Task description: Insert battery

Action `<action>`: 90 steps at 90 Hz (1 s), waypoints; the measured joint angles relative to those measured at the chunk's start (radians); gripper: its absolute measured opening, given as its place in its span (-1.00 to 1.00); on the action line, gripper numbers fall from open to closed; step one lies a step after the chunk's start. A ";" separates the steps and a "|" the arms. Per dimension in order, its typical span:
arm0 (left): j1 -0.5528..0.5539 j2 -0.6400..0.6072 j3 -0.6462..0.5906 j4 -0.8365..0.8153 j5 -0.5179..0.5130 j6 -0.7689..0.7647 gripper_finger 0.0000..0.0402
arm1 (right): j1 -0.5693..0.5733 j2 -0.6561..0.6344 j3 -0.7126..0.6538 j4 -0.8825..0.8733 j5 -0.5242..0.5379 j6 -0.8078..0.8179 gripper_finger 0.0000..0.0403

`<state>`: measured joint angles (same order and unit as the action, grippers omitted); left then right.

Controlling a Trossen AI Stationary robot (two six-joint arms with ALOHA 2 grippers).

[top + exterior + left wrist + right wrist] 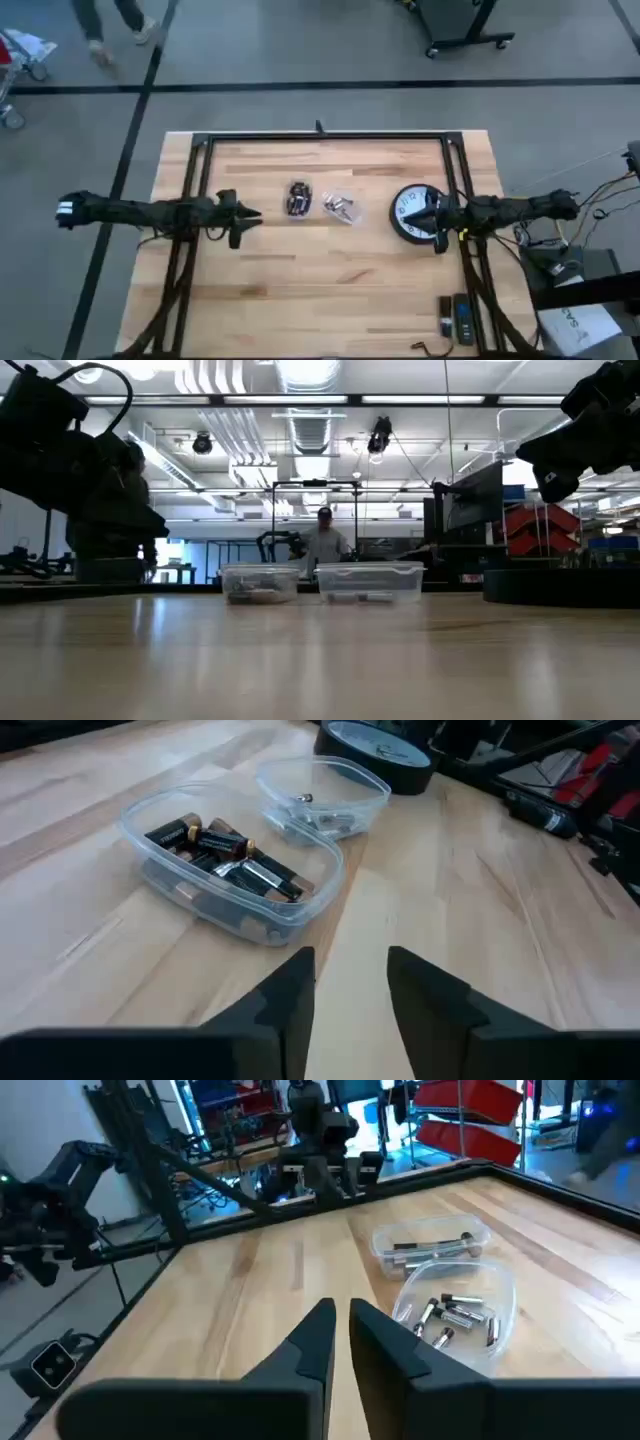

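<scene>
A clear tub of batteries (298,200) (235,865) rests on the table's middle. A second clear tub (340,208) (325,795) (455,1310) with small metal pieces stands right beside it. A black round clock (413,213) (380,742) lies flat at the right. My left gripper (250,215) (350,985) hovers open just left of the battery tub, holding nothing. My right gripper (425,212) (343,1342) is above the clock, raised off the table, fingers shut on nothing.
Dark handheld devices (458,318) lie near the table's front right corner. A black frame (320,135) runs along the far edge and down both sides. A person (325,540) stands in the room beyond the table. Bare wood (320,290) fills the near half.
</scene>
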<state>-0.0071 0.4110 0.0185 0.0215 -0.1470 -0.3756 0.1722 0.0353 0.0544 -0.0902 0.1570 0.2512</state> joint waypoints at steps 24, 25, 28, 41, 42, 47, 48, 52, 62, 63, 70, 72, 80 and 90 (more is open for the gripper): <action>0.000 0.000 0.000 0.000 0.000 0.000 -0.48 | 0.000 0.000 0.000 0.000 0.000 0.000 -0.91; 0.000 0.000 0.000 0.000 0.000 0.000 -0.48 | 0.000 0.000 0.000 0.000 0.000 0.000 -0.91; 0.000 0.000 0.000 0.000 0.000 0.000 -0.47 | 0.000 0.000 0.000 0.000 0.000 0.000 -0.91; 0.000 0.000 0.000 0.000 0.000 0.000 -0.44 | 0.000 0.000 0.000 0.000 0.000 0.000 -0.91; 0.000 0.000 0.000 0.000 0.000 0.000 -0.44 | 0.000 0.000 0.000 0.000 0.000 0.000 -0.91; 0.000 0.000 0.000 0.000 0.000 0.000 -0.42 | 0.000 0.000 0.000 0.000 0.000 0.000 -0.91; 0.000 0.000 0.000 0.000 0.000 0.000 -0.42 | 0.000 0.000 0.000 0.000 0.000 0.000 -0.91; 0.000 0.000 0.000 0.000 0.000 0.000 -0.41 | 0.000 0.000 0.000 0.000 0.000 0.000 -0.91; 0.000 0.000 0.000 0.000 0.000 0.000 -0.38 | 0.000 0.000 0.000 0.000 0.000 0.000 -0.91; 0.000 0.000 0.000 0.000 0.000 0.000 -0.38 | 0.000 0.000 0.000 0.000 0.000 0.000 -0.91; 0.000 0.000 0.000 0.000 0.000 0.000 -0.37 | 0.000 0.000 0.000 0.000 0.000 0.000 -0.91; 0.000 0.000 0.000 0.000 0.000 0.000 -0.36 | 0.000 0.000 0.000 0.000 0.000 0.000 -0.91; 0.000 0.000 0.000 0.000 0.000 0.000 -0.37 | 0.000 0.000 0.000 0.000 0.000 0.000 -0.91; 0.000 0.000 0.000 0.000 0.000 0.000 -0.40 | 0.000 0.000 0.000 0.000 0.000 0.000 -0.91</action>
<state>-0.0071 0.4110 0.0185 0.0212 -0.1467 -0.3758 0.1722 0.0356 0.0544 -0.0902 0.1570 0.2512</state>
